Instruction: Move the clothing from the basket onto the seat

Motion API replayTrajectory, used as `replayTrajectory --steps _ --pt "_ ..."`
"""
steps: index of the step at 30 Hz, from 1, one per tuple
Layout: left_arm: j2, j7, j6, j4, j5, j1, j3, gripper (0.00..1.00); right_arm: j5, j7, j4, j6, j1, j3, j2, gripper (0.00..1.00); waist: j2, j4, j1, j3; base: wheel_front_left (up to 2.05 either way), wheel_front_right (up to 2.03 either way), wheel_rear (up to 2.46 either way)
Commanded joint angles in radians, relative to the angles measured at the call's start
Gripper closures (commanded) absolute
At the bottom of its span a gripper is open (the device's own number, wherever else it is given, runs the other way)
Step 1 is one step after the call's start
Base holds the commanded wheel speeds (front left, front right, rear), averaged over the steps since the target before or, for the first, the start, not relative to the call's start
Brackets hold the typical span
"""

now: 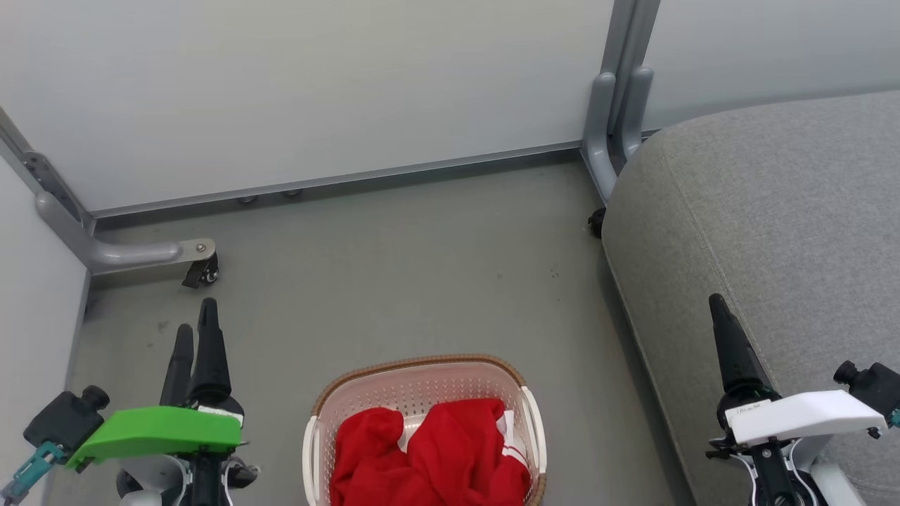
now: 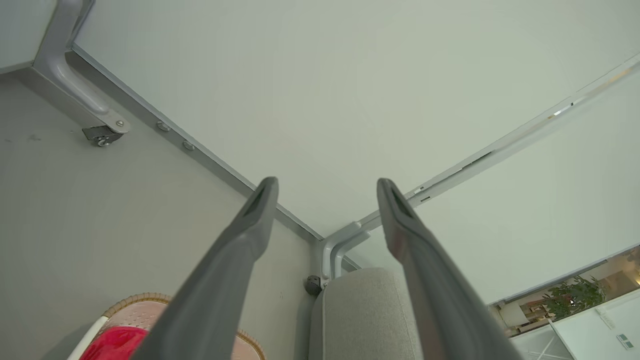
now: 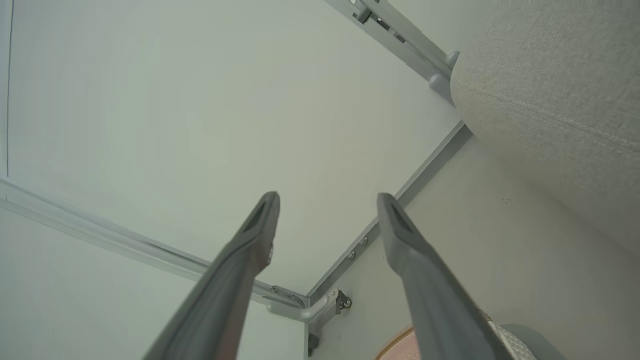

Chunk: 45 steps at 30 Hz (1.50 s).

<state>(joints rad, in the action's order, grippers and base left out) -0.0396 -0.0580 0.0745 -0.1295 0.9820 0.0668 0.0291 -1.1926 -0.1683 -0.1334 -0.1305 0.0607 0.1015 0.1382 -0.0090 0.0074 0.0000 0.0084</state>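
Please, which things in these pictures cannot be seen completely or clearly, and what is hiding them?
- Cream-white perforated plastic basket with brown woven rim: head view's bottom edge cuts off its near side.
- Bright red soft clothing inside it: crumpled together, so the number of garments is unclear; same edge cuts its lower part.
- Large light-grey fabric seat: head view's right edge cuts it off; the right gripper covers part.

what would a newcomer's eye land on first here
The bright red clothing heaped in the cream basket, bottom middle of the head view, on the grey floor. Next, the big light-grey seat along the right side, and the green cover behind the left gripper at lower left.
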Motion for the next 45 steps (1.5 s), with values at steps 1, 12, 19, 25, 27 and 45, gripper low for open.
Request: replayTrajectory --steps 1,12,19,25,27,45 --pt "-0.008 -0.011 -0.006 0.019 -0.052 0.026 -0.008 0.00 0.042 -0.007 0.021 -0.001 0.002 -0.007 0.001 0.00 0.0030 0.000 0.0000 -0.001 0.00 0.00 0.00" --pt "-0.009 -0.046 -0.026 -0.010 -0.245 0.027 -0.047 0.00 0.228 -0.023 0.032 0.000 -0.006 -0.011 -0.014 0.00 0.0038 0.001 0.0000 -0.004 0.00 0.00 0.00" --pt "-0.009 -0.067 -0.039 -0.033 -0.336 0.035 -0.065 0.00 0.344 -0.033 0.034 0.000 -0.012 -0.014 -0.024 0.00 0.0043 0.003 0.0000 -0.004 0.00 0.00 0.00" --pt "-0.010 -0.083 -0.040 -0.050 -0.408 0.039 -0.076 0.00 0.432 -0.040 0.034 0.000 -0.017 -0.015 -0.032 0.00 0.0047 0.005 0.0000 -0.004 0.00 0.00 0.00" --pt "-0.010 -0.089 -0.039 -0.053 -0.428 0.039 -0.078 0.00 0.463 -0.043 0.033 0.000 -0.018 -0.017 -0.034 0.00 0.0049 0.006 0.0000 -0.005 0.00 0.00 0.00" --pt "-0.012 -0.132 -0.039 -0.079 -0.598 0.036 -0.101 0.00 0.697 -0.064 -0.001 0.000 -0.029 -0.040 -0.054 0.00 0.0062 0.014 0.0000 -0.006 0.00 0.00 0.00"
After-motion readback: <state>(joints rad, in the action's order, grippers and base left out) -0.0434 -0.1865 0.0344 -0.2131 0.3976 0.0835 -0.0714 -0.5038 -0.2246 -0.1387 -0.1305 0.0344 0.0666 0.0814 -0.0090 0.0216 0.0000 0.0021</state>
